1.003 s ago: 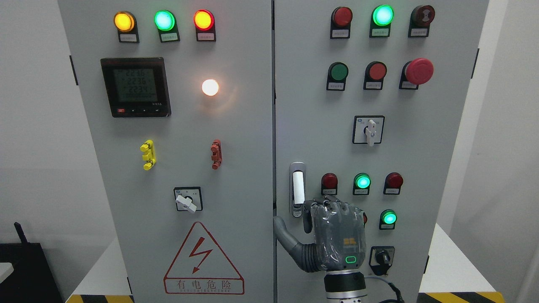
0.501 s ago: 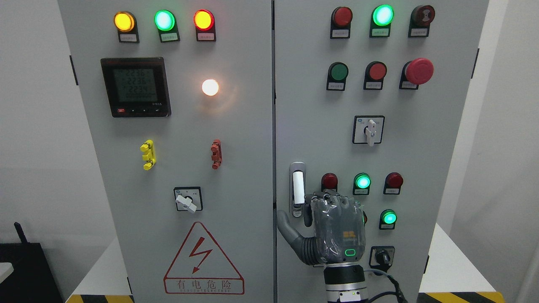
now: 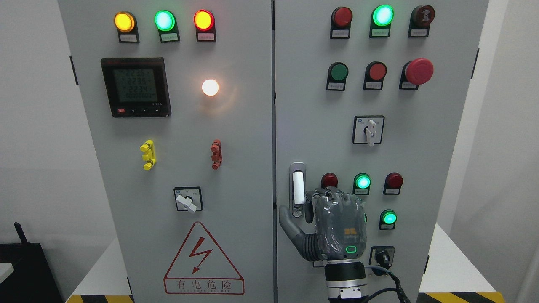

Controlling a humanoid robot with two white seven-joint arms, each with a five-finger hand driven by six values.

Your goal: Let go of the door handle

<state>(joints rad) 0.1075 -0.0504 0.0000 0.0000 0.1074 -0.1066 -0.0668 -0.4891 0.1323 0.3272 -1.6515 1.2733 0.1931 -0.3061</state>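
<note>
One robot hand [image 3: 339,227], the right one, grey and plastic-wrapped, is at work; the left arm is out of view. It hangs with its back to us just right of and below the white bar door handle in its chrome recess [image 3: 298,187], low on the left edge of the grey metal right cabinet door [image 3: 311,105]. The handle's white bar shows bare, the thumb [image 3: 288,219] splays out to the left under the recess, and the other fingers are loosely bent toward the door, clasping nothing that we can see. We judge the release still to come.

To go on, we would move the hand further up, bringing the thumb to the recess under the bar, keeping the bent index finger from hooking the bar or the small lock beneath it.

Room is tight to the right: the round red lamp [image 3: 329,180] is just above the knuckles, the lit green lamp [image 3: 389,218] and the black key switch [image 3: 382,256] close by the wrist. Sideways moves risk bumping them. Open space lies toward us and low, above the white worktop [image 3: 446,261].
</note>
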